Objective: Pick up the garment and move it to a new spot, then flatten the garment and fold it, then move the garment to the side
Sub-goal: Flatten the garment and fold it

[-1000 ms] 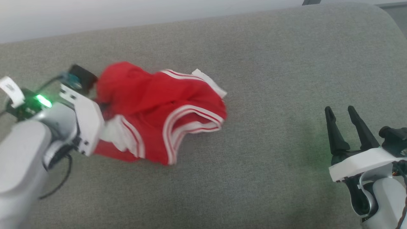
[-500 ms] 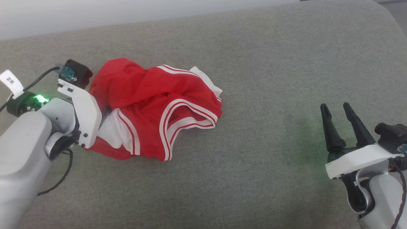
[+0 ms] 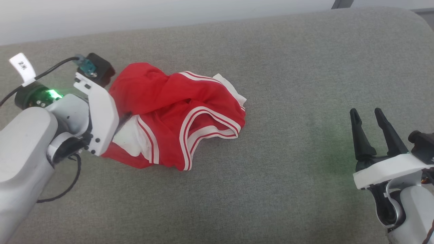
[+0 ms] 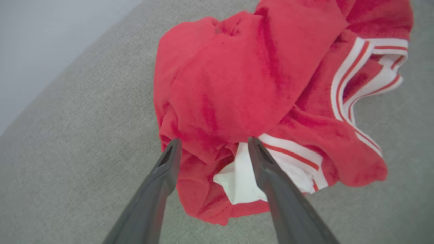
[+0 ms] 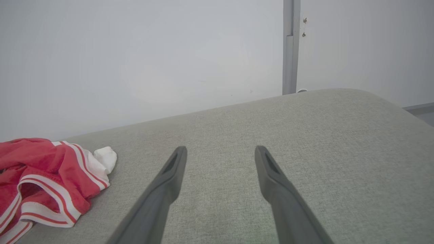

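Garment (image 3: 169, 108) lies crumpled in 1 heap on the grey upholstered cushion (image 3: 271, 189). Red body bunched up, white sleeve patch on the side nearest the left arm, striped trim looping along the edge farthest from that arm. Lettering not visible.

Left claw (image 4: 213, 144) is right above the garment's edge. Its 2 dark fingers (image 4: 162, 183) are spread apart, tips held above the red folds, with loose cloth and the white sleeve patch below them. Not pinching, so claw open and gripping nothing. In the head view the white wrist bracket (image 3: 101, 118) covers the fingers and hides that edge of the garment. A black wrist camera (image 3: 96, 69) sits just beside the garment's far corner; a green light (image 3: 52, 94), a white tag (image 3: 23, 67) and a looping black cable (image 3: 67, 189) are on the arm, on the side away from the garment.

Right claw (image 3: 365, 113) is well apart from the garment, over bare cushion, 2 fingers parted, empty, open. Nothing lies between it and the garment. In the right wrist view the garment (image 5: 44, 176) sits well off to the side of the right claw (image 5: 220, 150).

Behind the garment, past the cushion's back edge, is a pale wall (image 5: 135, 67) with 1 grey vertical strip (image 5: 291, 47).
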Robot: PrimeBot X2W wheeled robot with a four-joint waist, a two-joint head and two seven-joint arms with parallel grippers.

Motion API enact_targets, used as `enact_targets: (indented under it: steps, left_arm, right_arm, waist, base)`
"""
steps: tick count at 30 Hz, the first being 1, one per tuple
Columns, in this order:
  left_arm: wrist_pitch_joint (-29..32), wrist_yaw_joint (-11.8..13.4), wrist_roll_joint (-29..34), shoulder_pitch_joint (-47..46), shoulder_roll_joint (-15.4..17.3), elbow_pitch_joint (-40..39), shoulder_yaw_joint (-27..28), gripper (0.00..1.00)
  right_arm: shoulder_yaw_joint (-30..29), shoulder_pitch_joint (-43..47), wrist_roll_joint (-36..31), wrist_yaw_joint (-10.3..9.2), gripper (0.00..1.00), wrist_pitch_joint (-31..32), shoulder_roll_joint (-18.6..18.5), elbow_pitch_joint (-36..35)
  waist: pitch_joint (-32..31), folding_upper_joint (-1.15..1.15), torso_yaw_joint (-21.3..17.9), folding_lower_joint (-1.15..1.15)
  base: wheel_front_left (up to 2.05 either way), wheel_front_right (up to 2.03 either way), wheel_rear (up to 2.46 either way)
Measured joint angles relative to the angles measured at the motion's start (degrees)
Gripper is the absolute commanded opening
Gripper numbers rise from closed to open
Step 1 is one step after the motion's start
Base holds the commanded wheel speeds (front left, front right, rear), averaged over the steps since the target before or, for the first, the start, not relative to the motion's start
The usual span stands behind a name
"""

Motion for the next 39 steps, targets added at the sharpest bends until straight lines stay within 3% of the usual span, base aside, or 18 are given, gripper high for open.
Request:
enact_targets:
  steps: [9, 19, 20, 21, 22, 30, 39]
  left_arm:
    - [5.54, 3.1, -2.47, 3.05, 1.01, -6.19, -0.77, 1.0]
    - [5.17, 4.58, -4.49, 5.39, 0.27, -2.42, -0.82, 1.0]
    - [4.88, 4.59, -4.7, 5.41, 0.08, -1.83, -0.64, 0.96]
    - [4.63, 4.58, -4.93, 5.41, -0.13, -1.51, -0.51, 0.11]
    - [4.56, 4.48, -5.2, 5.41, -0.36, -1.15, -0.42, 0.0]
    - [7.04, 5.84, -8.25, 5.29, -0.96, -1.62, 0.59, 0.0]
    - [9.14, 9.93, -10.6, 8.25, 3.49, -9.64, 3.15, 0.0]
  right_arm:
    - [-0.08, 0.13, -0.23, 0.0, 1.0, -0.01, 0.1, -0.62]
    - [0.44, -0.24, -0.05, 0.0, 1.0, -0.02, 0.09, -0.85]
    - [0.44, -0.26, 0.01, 0.0, 1.0, -0.02, 0.07, -0.86]
    - [0.41, -0.3, 0.04, 0.0, 1.0, -0.03, 0.05, -0.86]
    - [0.38, -0.32, 0.04, 0.0, 1.0, -0.04, 0.05, -0.86]
    - [-0.21, 0.02, -0.32, 0.0, 1.0, -0.07, -0.09, -0.73]
    - [-0.35, 1.6, -0.78, 0.0, 1.0, -0.08, -0.32, -0.68]
  waist:
    - [0.19, 0.0, -0.23, 0.0]
    - [1.86, 0.0, -1.6, 0.0]
    - [1.96, 0.0, -1.72, 0.0]
    - [2.06, 0.0, -1.83, 0.0]
    - [2.11, 0.0, -1.9, 0.0]
    - [1.02, 0.0, -1.1, 0.0]
    - [-1.55, 0.0, 0.77, 0.0]
  base:
    - [0.0, 0.0, 0.0]
    - [0.0, 0.0, 0.0]
    - [0.0, 0.0, 0.0]
    - [0.0, 0.0, 0.0]
    - [0.0, 0.0, 0.0]
    - [0.0, 0.0, 0.0]
    - [0.0, 0.0, 0.0]
